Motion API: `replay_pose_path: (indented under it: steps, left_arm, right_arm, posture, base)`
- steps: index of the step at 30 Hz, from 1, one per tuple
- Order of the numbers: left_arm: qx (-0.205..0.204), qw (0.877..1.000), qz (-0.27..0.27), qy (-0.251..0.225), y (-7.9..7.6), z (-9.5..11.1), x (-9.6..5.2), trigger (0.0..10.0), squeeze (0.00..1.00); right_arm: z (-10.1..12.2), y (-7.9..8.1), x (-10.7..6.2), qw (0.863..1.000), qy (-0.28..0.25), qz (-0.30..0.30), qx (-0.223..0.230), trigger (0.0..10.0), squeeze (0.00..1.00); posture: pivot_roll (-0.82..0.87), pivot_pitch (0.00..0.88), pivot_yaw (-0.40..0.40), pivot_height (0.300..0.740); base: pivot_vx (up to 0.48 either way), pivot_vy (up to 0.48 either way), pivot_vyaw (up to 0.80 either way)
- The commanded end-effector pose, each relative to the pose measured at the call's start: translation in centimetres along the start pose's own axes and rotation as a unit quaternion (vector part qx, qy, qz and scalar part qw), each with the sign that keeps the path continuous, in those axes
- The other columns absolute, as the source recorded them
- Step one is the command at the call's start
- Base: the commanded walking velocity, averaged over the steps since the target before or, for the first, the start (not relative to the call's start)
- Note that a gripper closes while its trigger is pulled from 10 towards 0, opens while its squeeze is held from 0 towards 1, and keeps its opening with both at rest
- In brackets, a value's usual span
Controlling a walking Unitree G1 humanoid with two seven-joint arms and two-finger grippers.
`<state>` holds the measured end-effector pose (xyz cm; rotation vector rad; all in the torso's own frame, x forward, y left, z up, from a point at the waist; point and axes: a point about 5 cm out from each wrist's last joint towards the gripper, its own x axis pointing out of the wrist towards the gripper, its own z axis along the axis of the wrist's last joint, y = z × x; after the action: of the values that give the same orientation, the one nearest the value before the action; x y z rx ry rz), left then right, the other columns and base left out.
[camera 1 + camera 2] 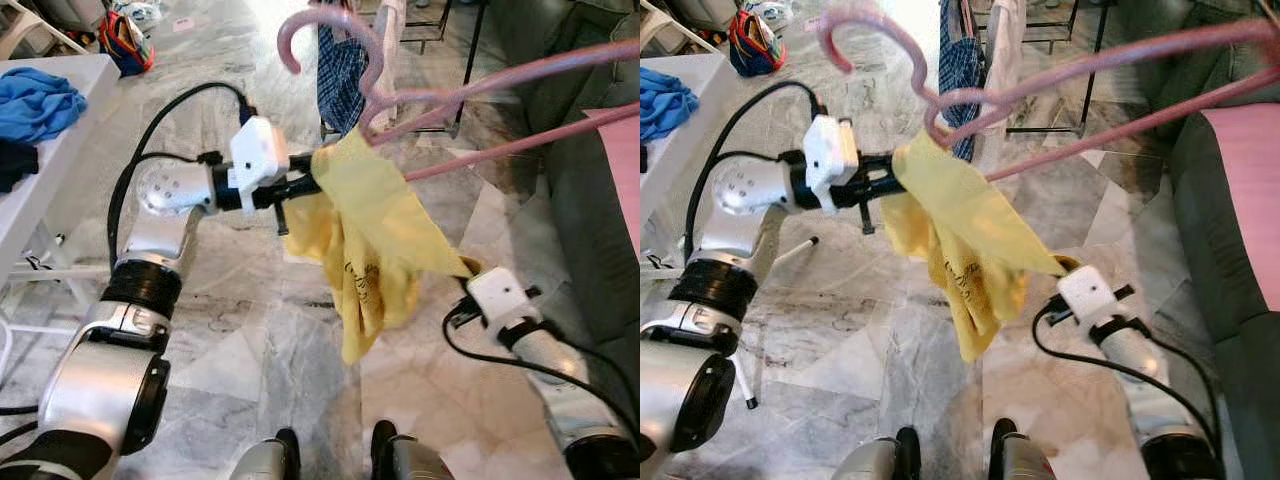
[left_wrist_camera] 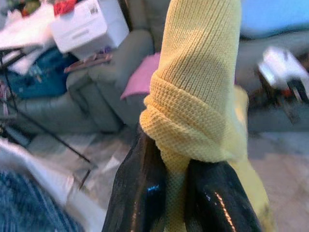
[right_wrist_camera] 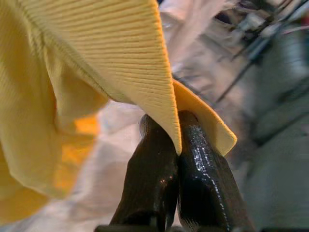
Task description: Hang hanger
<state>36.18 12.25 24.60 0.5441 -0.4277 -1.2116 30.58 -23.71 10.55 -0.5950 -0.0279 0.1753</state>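
A yellow knit garment (image 1: 370, 230) hangs stretched between my two grippers over the marble floor. My left gripper (image 1: 308, 182) is shut on its upper corner, and the cloth bunches around the black fingers (image 2: 140, 193) in the left wrist view. Lower and to the right, my right gripper (image 1: 468, 270) is shut on another corner (image 3: 193, 116). Just above the garment is a pink hanger (image 1: 500, 85), its hook (image 1: 330, 25) pointing up and left. Its long arms run off the right edge, and what holds it is hidden. The garment's top edge touches the hanger near its neck.
A white table (image 1: 60, 160) with a blue cloth (image 1: 35, 100) stands at the left. Straight ahead, a drying rack holds a blue checked garment (image 1: 340, 70). A grey sofa (image 1: 590, 200) with a pink cushion (image 1: 625, 160) lines the right side. A colourful bag (image 1: 125, 45) lies far left.
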Motion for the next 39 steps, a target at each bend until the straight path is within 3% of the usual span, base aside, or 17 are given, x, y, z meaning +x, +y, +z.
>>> replay_pose_path:
  steps: [1, 6, 10, 16, 20, 26, 29, 36, 38, 39]
  left_arm:
    - [0.011, 1.000, 0.009, 0.019, -0.1, -0.6, -1.1, 0.0, 0.00]
    - [-0.030, 0.997, 0.005, 0.064, -2.1, -3.3, -2.4, 0.0, 0.00]
    - [-0.047, 0.995, 0.006, 0.088, -3.5, -4.8, -2.9, 0.0, 0.00]
    - [-0.075, 0.988, 0.037, 0.127, -5.0, -6.9, -3.7, 0.0, 0.00]
    - [-0.074, 0.985, 0.053, 0.148, -5.3, -7.5, -4.2, 0.0, 0.00]
    - [-0.104, 0.976, 0.100, 0.166, -5.7, -8.7, -5.3, 0.0, 0.00]
    - [-0.098, 0.975, 0.077, 0.183, -6.7, -9.2, -5.9, 0.0, 0.00]
    - [-0.124, 0.978, 0.052, 0.162, -7.5, -9.2, -6.2, 0.0, 0.00]
    - [-0.136, 0.977, 0.031, 0.159, -7.9, -9.2, -6.1, 0.0, 0.00]
    - [-0.133, 0.977, -0.004, 0.166, -8.7, -9.4, -6.2, 0.0, 0.00]
  right_arm:
    - [0.1, -1.1, -0.1, 0.999, 0.005, -0.034, -0.010, 0.0, 0.00]
    - [2.7, -3.4, 0.4, 0.995, -0.035, -0.089, -0.026, 0.0, 0.00]
    - [4.4, -4.1, 0.6, 0.993, -0.058, -0.096, -0.034, 0.0, 0.00]
    - [5.1, -4.5, 0.1, 0.993, -0.061, -0.092, -0.038, 0.0, 0.00]
    - [5.1, -4.8, -0.2, 0.993, -0.057, -0.092, -0.041, 0.0, 0.00]
    - [5.5, -5.2, -0.5, 0.993, -0.055, -0.092, -0.043, 0.0, 0.00]
    - [5.5, -5.8, -0.7, 0.993, -0.049, -0.102, -0.037, 0.0, 0.00]
    - [5.2, -6.7, -0.9, 0.992, -0.031, -0.120, -0.020, 0.0, 0.00]
    - [5.2, -6.8, -0.9, 0.992, -0.031, -0.121, -0.017, 0.0, 0.00]
    - [5.4, -6.9, -0.8, 0.992, -0.034, -0.119, -0.018, 0.0, 0.00]
  posture:
    - [-0.01, 0.262, 0.097, 0.740]
    - [-0.02, 0.268, 0.100, 0.740]
    - [-0.03, 0.269, 0.102, 0.740]
    - [-0.04, 0.264, 0.100, 0.740]
    - [-0.05, 0.266, 0.101, 0.740]
    - [-0.05, 0.267, 0.099, 0.740]
    - [-0.06, 0.268, 0.102, 0.740]
    - [-0.06, 0.267, 0.105, 0.740]
    - [-0.06, 0.268, 0.107, 0.740]
    - [-0.05, 0.270, 0.108, 0.740]
  base:
    - [0.000, 0.000, 0.00]
    - [0.000, 0.000, 0.00]
    - [0.000, 0.000, 0.00]
    - [0.000, 0.000, 0.00]
    - [0.000, 0.000, 0.00]
    - [0.000, 0.000, 0.00]
    - [0.000, 0.000, 0.00]
    - [0.000, 0.000, 0.00]
    - [0.000, 0.000, 0.00]
    - [0.000, 0.000, 0.00]
